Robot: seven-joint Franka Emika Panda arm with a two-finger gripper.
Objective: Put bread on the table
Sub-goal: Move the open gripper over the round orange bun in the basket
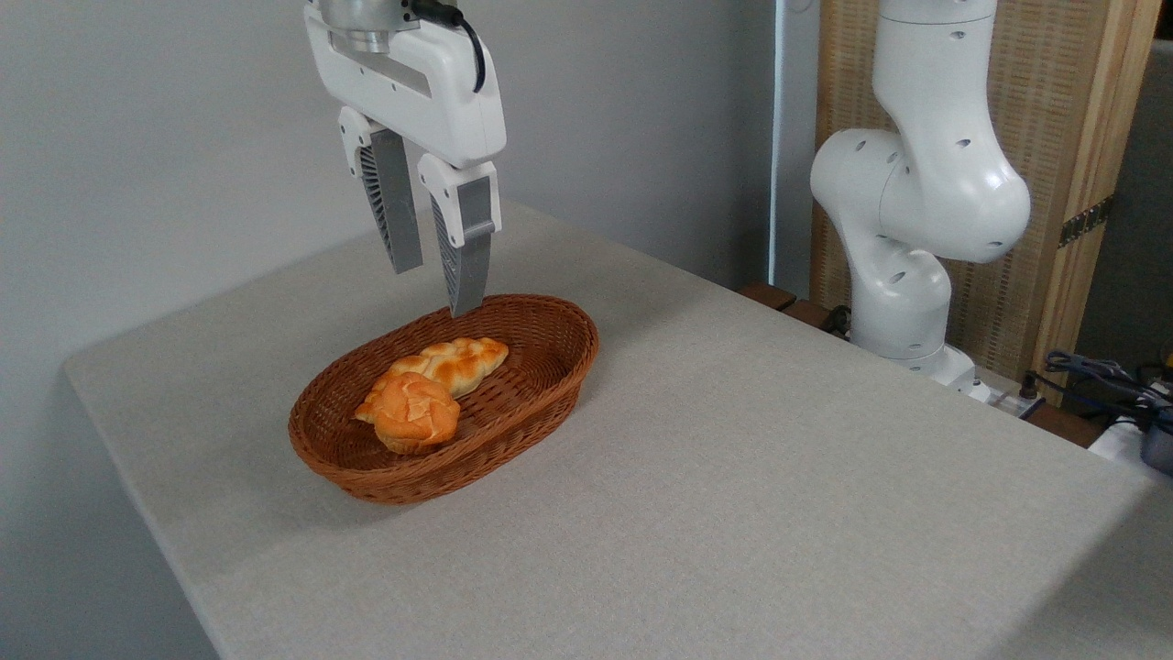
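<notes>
Our end effector (436, 289) hangs fully open, empty; the small round orange-golden bun (410, 412) lies probably at six o'clock, in the oval brown wicker basket (513, 417).

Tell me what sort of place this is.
Probably a robotics lab: a white robot arm mounted beside a bare grey-beige speckled table, loose cables at the right edge, and an oval brown wicker basket staged as a prop.

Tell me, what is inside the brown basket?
Two breads lie inside the basket: a round orange bun in front and a long braided loaf behind it. The bun hides part of the loaf's near end.
</notes>
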